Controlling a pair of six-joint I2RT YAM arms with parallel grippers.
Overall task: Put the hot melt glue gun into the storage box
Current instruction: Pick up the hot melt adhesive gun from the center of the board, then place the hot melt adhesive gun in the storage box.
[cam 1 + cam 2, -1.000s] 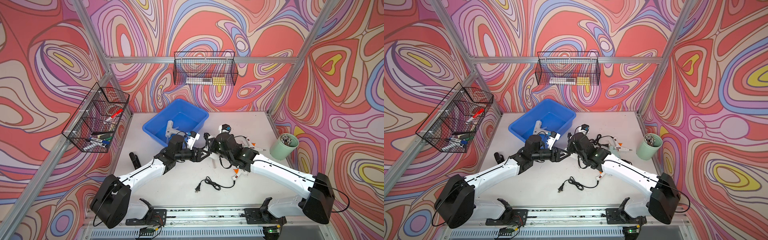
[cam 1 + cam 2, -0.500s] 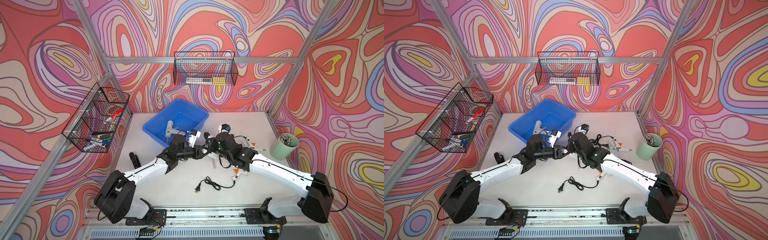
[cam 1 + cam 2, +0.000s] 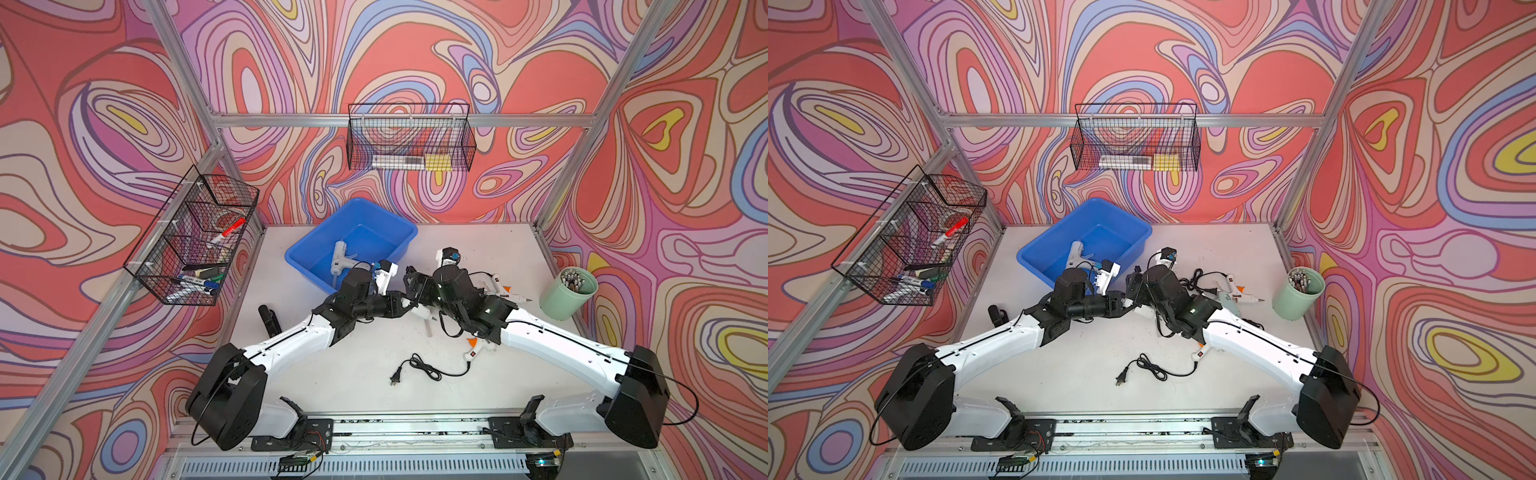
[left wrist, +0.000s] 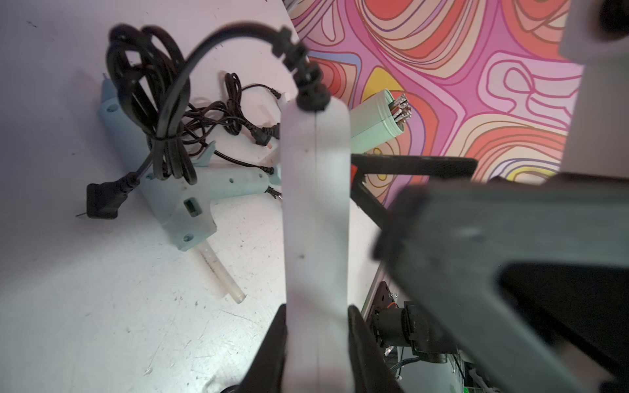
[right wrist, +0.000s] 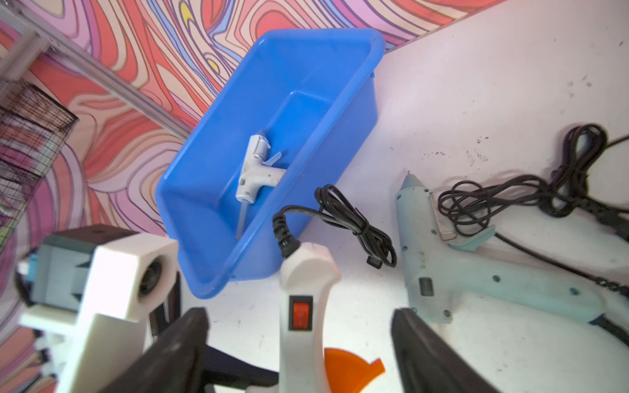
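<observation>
White worktop (image 3: 353, 365), blue storage box (image 3: 307, 272) nearby: left gripper (image 4: 316, 326) clamps the hot melt glue gun (image 4: 316, 204), handle roughly upright, cord end uppermost; right gripper (image 5: 299, 326) spread wide, not touching it.

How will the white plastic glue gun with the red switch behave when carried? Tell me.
The white plastic glue gun looks rigid; the left end effector, shut on its handle, should hold it without flexing. Its tied black cord bundle trails from the handle and may swing or snag on the rim of the blue plastic storage tub.
</observation>
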